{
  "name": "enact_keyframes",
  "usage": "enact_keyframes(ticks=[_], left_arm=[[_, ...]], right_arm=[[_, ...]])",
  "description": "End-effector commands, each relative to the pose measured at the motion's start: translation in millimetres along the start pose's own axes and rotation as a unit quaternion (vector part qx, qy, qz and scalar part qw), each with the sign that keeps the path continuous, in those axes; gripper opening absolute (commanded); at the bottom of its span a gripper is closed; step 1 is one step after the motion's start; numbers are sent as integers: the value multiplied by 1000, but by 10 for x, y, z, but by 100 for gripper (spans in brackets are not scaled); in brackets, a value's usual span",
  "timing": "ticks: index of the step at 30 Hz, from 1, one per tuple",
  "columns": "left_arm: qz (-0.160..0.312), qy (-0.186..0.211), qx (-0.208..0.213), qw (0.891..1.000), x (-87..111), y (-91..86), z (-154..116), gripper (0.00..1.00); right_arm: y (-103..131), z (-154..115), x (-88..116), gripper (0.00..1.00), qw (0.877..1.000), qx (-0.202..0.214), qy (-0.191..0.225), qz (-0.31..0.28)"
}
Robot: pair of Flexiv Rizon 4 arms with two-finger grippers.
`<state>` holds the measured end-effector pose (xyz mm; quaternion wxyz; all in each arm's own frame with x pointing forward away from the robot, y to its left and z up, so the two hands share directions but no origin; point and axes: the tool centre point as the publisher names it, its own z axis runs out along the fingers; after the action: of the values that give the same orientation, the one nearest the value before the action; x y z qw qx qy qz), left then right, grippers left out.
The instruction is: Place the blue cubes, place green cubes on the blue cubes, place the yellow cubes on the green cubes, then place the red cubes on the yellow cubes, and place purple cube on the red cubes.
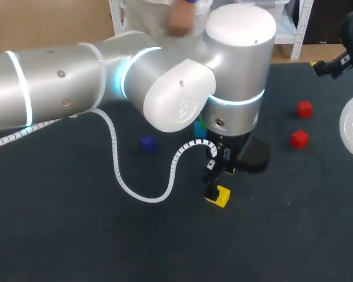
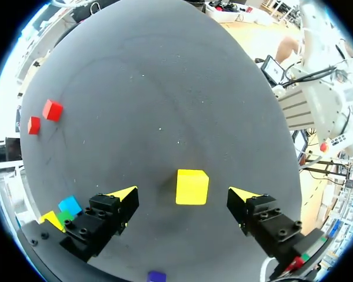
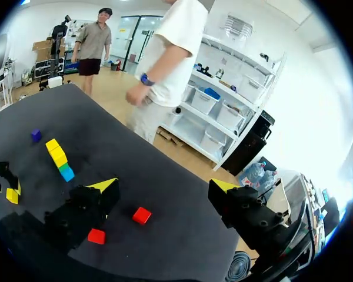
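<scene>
Yellow cube [image 2: 192, 187] lies flat on the dark table [image 1: 59, 235], in the lower middle of the head view. The left tool [image 2: 182, 194] hangs straight over it with its fingers spread wide, one on either side and neither touching, so it has hold of nothing. That straddle looks like the set-up for a pinch across two opposite faces, to fetch this cube for the yellow layer. The stack [image 3: 60, 160] it would go to stands just beside one finger of the left tool in the left wrist view, with blue at the foot, green on that and yellow above. I cannot say for sure whether one or two yellow cubes cap it. In the head view the left arm [image 1: 165, 76] hides most of the stack, and only a teal edge shows at the middle of the frame. The right tool [image 3: 163, 187], whose arm comes in at the right edge of the head view, is likewise wide open and empty. Two red cubes [image 3: 142, 215] lie under it, well apart from the stack. A purple cube [image 1: 148, 143] sits alone left of centre in the head view. I see no cube between the yellow cube and the stack, but they are close, so the arm's bulk could brush the stack on the way.
</scene>
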<state>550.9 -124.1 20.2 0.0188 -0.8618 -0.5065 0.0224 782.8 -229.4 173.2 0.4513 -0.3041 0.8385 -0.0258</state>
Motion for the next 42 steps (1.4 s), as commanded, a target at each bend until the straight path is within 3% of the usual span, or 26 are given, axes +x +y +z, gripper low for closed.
enact_keyframes(ticks=[1, 8, 13, 16, 18, 19, 21, 23, 24, 32, 42], left_arm=[[3, -2, 5, 1000, -11, 11, 62, 100], [2, -5, 16, 1000, -4, -1, 113, 96], [2, -3, 17, 1000, -2, 5, 124, 81], [3, -2, 19, 1000, -6, 7, 136, 51], [4, -2, 19, 1000, -9, 6, 135, 49], [5, -3, 20, 1000, -9, 6, 136, 43], [6, -4, 22, 1000, -10, 6, 138, 28], [6, -4, 22, 1000, -10, 4, 139, 3], [6, -5, 23, 1000, -10, 4, 140, 0], [-26, 2, 21, 999, 88, 2, 0, 0], [-103, 36, 58, 992, 508, -143, -347, 0]], right_arm=[[2, 0, 1, 100, 1000, 1, 0, -1], [2, 0, 1, 100, 1000, 1, 0, -1], [2, 0, 1, 100, 1000, 1, 0, -1], [2, 0, 1, 100, 1000, 1, 0, -1], [2, 0, 1, 100, 1000, 1, 0, -1], [2, 0, 1, 100, 1000, 1, 0, -1], [2, 0, 1, 100, 1000, 1, 0, -1], [2, 0, 1, 100, 1000, 1, 0, -1], [2, 0, 1, 100, 1000, 1, 0, -1], [2, 0, 1, 100, 1000, 1, 0, -1], [2, 0, 1, 100, 1000, 1, 0, -1]])
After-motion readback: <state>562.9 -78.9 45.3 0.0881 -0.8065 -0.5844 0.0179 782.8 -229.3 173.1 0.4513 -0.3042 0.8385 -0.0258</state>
